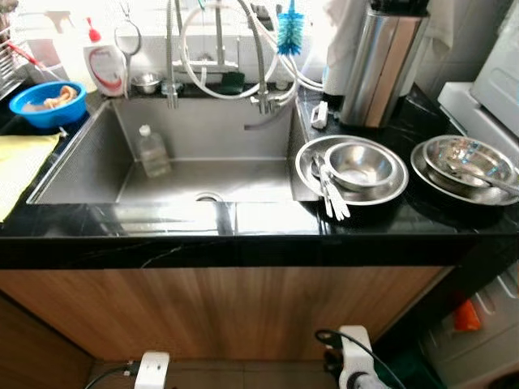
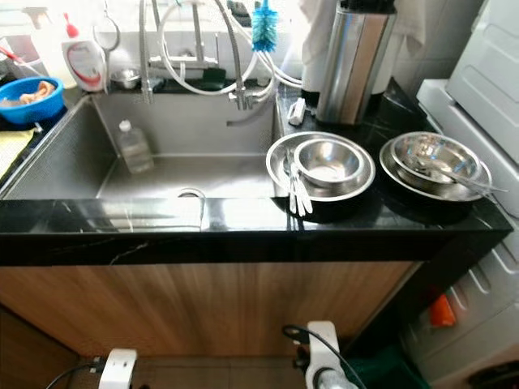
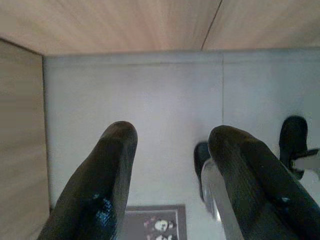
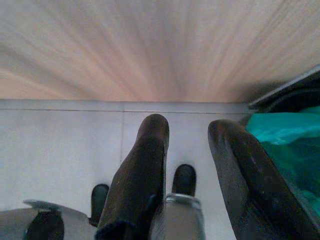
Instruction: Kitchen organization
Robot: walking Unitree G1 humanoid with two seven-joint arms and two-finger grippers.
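Both grippers hang low in front of the wooden cabinet (image 1: 219, 312), jaws apart and holding nothing: the left gripper (image 3: 172, 150) points down at the pale floor (image 3: 150, 110), and the right gripper (image 4: 189, 145) does the same, near a green bag (image 4: 285, 145).

The steel sink (image 1: 89, 158) takes up the left and middle of the black counter (image 1: 268, 223). Inside it, a clear plastic bottle (image 1: 152, 151) leans against the far wall, left of the drain (image 1: 208, 197). A tall steel canister (image 1: 381, 69) stands at the far right of the counter. In front of it, 2 stacks of steel bowls sit side by side: the left stack (image 1: 351, 168) has white utensils (image 1: 331, 193) lying across its near rim, the right stack (image 1: 466, 166) holds a spoon. A blue bowl (image 1: 47, 104) sits far left beside a white soap bottle (image 1: 105, 66). A blue bottle brush (image 1: 289, 31) hangs by the faucet (image 1: 172, 57).
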